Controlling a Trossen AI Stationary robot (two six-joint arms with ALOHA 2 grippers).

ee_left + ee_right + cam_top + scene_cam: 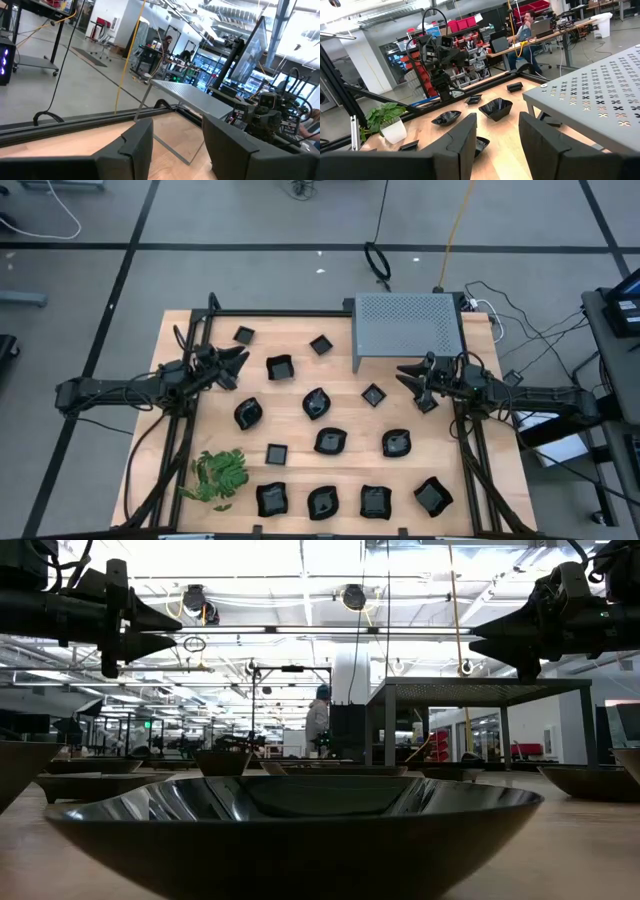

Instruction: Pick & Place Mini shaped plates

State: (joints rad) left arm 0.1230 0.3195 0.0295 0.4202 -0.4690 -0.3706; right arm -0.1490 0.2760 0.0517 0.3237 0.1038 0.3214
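Note:
Several small glossy black plates lie scattered on the wooden table, each resting on its base, among them a square one (279,367) and a rounded one (316,403). A front row includes one plate (322,502) that fills the low view (300,820). My left gripper (238,363) (177,132) hovers open above the table's left side, near the square plate. My right gripper (405,373) (497,125) hovers open on the right, beside the grey box and above a small plate (374,394). In the low view both the left gripper (165,628) and the right gripper (485,640) are well clear of the table.
A grey perforated metal box (408,328) stands on legs at the far right of the table. A green leafy sprig (218,475) in a white pot sits near the left front corner. A black frame (190,420) runs along the table's sides. People are at desks in the room beyond.

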